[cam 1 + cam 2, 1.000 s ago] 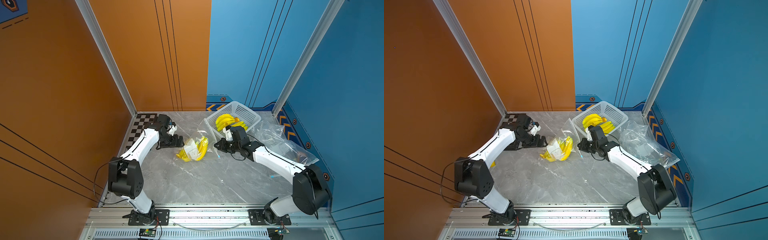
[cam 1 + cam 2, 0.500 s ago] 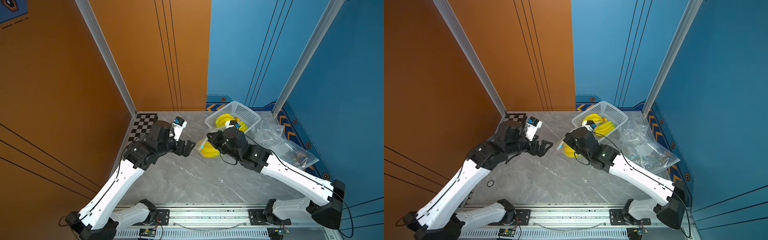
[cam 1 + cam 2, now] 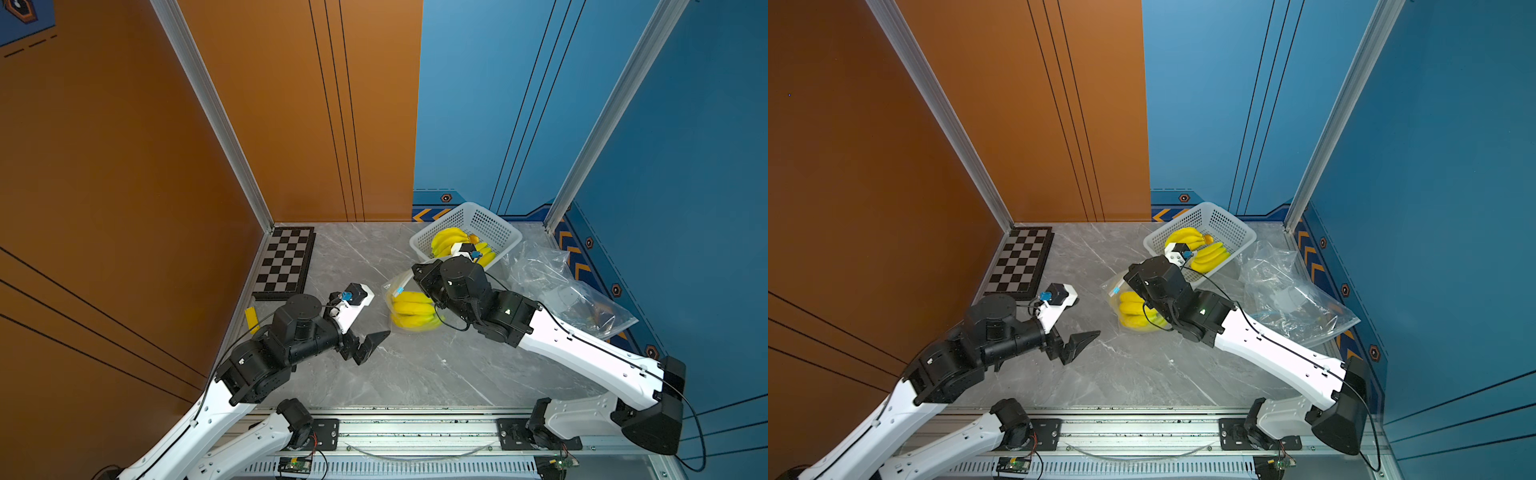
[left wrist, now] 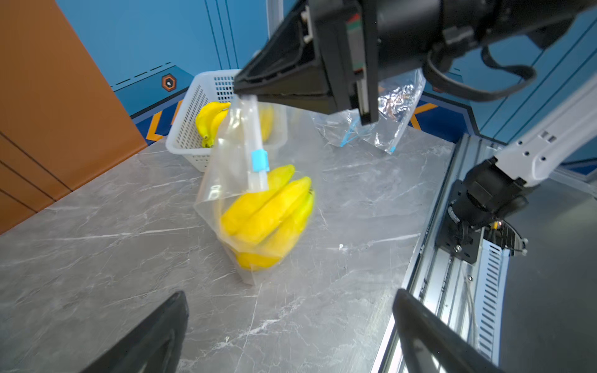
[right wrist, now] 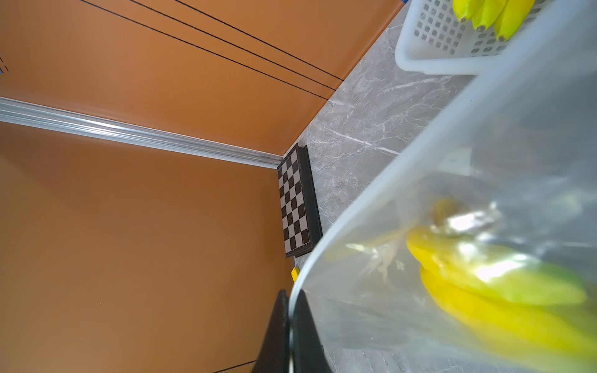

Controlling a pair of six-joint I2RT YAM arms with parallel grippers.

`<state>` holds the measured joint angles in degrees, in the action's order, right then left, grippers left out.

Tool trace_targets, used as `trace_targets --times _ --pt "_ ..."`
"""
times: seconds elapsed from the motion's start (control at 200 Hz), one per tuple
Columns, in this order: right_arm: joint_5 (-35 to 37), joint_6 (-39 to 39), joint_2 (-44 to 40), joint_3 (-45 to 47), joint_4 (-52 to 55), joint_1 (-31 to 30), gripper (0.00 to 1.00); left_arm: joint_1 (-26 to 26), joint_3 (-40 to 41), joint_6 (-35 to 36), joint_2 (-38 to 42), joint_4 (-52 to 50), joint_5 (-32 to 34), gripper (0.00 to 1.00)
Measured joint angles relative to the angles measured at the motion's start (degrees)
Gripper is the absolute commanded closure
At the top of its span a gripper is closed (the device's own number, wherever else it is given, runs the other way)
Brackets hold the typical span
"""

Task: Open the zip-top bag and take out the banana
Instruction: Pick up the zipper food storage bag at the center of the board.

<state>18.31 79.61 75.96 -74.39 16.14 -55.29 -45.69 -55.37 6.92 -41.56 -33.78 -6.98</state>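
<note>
Left wrist view shows the zip-top bag (image 4: pixel 226 181) hanging from one top corner, with the banana (image 4: pixel 268 210), a yellow bunch, sagging into its lower end. The bag's blue slider (image 4: pixel 260 160) sits partway down the white zip strip. The bag's bottom is at or just above the grey marble table (image 4: pixel 97 258); motion blur hides whether they touch. The right gripper (image 4: pixel 245 93) has its jaws pressed together, pinching that top corner of the bag. In both top views the bag hangs over the middle of the table, just in front of the white basket (image 3: pixel 498 232) that holds more bananas (image 3: pixel 446 241). The left gripper (image 3: pixel 370 347) hovers near the bag, apart from it, with its jaws spread wide and nothing between them. Crumpled clear bags (image 3: pixel 561 291) lie beside the basket, and a checkerboard (image 3: pixel 286 262) sits in the far corner by the orange wall.
</note>
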Motion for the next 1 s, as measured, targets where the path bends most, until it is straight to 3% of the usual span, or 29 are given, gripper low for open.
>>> trace_targets --times 0.165,0.37,0.511,0.656,0.731,0.891,0.996 --pt "0.0 1.57 -0.48 0.0 0.72 -0.7 1.0 -6.54 2.8 12.31 -1.95 2.64 10.62 0.02" --pt "-0.09 3.06 -0.55 0.0 0.81 -1.09 1.0 -6.8 6.38 21.81 -5.49 12.57 21.31 0.02" --pt "-0.5 3.91 -0.55 0.0 0.81 -1.18 1.0 -5.42 6.93 23.87 -7.3 17.92 23.61 0.03" --pt "-0.52 4.72 -0.55 -0.02 0.81 -2.19 1.0 -3.45 6.91 23.52 -8.92 22.23 23.41 0.13" --pt "-0.5 5.2 -0.55 0.0 0.81 -2.84 1.0 -2.08 6.86 22.51 -9.57 23.37 22.27 0.29" --pt "-0.46 5.99 -0.55 0.0 0.81 -3.67 1.0 -0.24 5.57 21.22 -11.02 23.71 18.67 0.5" --pt "-0.44 6.23 -0.59 0.07 0.79 -3.91 1.0 0.26 4.74 21.09 -11.63 23.71 16.83 0.54"
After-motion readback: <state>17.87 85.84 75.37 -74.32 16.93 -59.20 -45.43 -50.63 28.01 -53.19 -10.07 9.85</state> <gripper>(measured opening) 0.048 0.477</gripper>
